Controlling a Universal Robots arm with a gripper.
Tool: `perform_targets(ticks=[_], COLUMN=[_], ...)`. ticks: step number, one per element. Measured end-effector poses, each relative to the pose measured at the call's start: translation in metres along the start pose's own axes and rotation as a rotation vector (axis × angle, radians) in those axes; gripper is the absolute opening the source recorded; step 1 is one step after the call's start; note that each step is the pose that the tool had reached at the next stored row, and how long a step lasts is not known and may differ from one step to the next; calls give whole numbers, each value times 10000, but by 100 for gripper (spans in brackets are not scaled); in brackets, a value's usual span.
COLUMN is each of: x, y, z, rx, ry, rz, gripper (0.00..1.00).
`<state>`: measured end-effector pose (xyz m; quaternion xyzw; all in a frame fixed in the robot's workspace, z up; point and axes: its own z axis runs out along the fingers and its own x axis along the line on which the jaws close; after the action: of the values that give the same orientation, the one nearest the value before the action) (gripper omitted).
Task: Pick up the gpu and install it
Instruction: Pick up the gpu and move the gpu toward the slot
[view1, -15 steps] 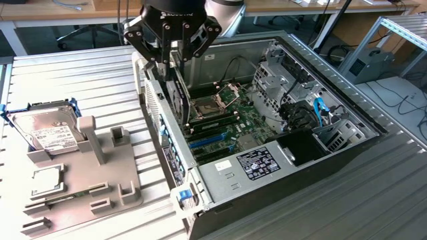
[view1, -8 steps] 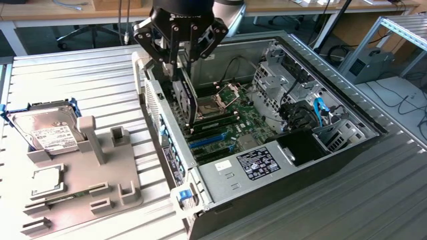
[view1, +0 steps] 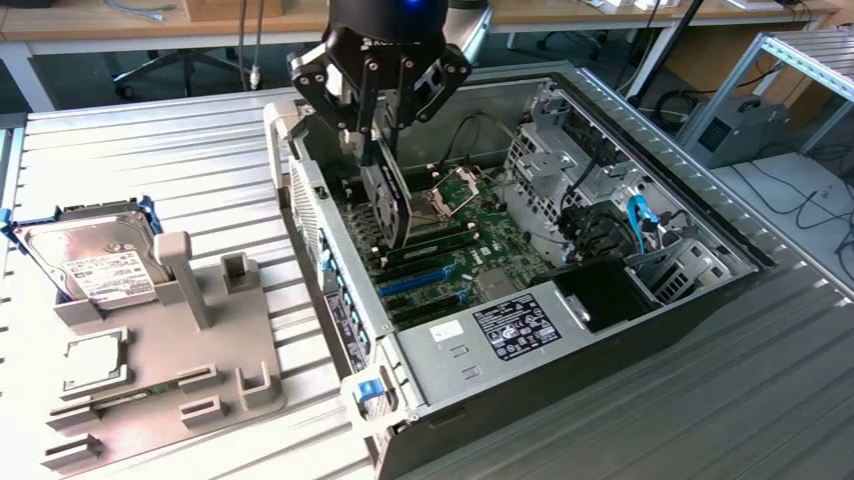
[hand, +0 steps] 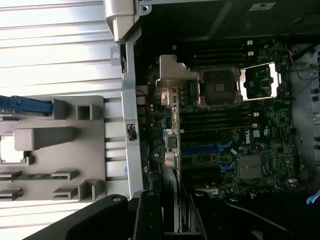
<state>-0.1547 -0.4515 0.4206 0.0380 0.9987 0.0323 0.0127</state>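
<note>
Grips the gpu (view1: 390, 195) in the pincer (view1: 380, 118), fingers clamped against the card's two flat faces. Holds it on edge, hanging down from the fingertips into the open computer case (view1: 441, 355), close to the case wall on the exterior view's left. Keeps its lower edge over the motherboard (view1: 487, 245), just beside the memory sticks (view1: 434, 238) and farther from the exterior camera than the blue slots (view1: 416, 285); cannot tell how high, or whether card and board touch. From the wrist, seen edge-on as a thin dark strip with a silver bracket (hand: 169, 75) at one end, near the case's inner wall and beside the open processor socket (hand: 220, 87).

Under everything, a ribbed metal desk (view1: 160, 150). On it, the case on its side with the lid off, and a power supply (view1: 514, 325) with a printed label at the end nearest the exterior camera. Beside the case, on the exterior view's left, a grey holder (view1: 174, 345) with upright posts and pockets. At its far corner, a hard drive (view1: 87, 262) with a white label, propped in a blue frame. In one pocket, a slim green stick (hand: 30, 175). All of these well apart from the pincer.
</note>
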Motion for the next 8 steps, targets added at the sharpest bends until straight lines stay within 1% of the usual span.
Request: perform_targets(ticks=[5, 8], x=[-96, -187], y=[9, 18], z=[30, 54], rx=[1, 4], ry=[-1, 0], rz=[0, 0], gripper=[27, 27])
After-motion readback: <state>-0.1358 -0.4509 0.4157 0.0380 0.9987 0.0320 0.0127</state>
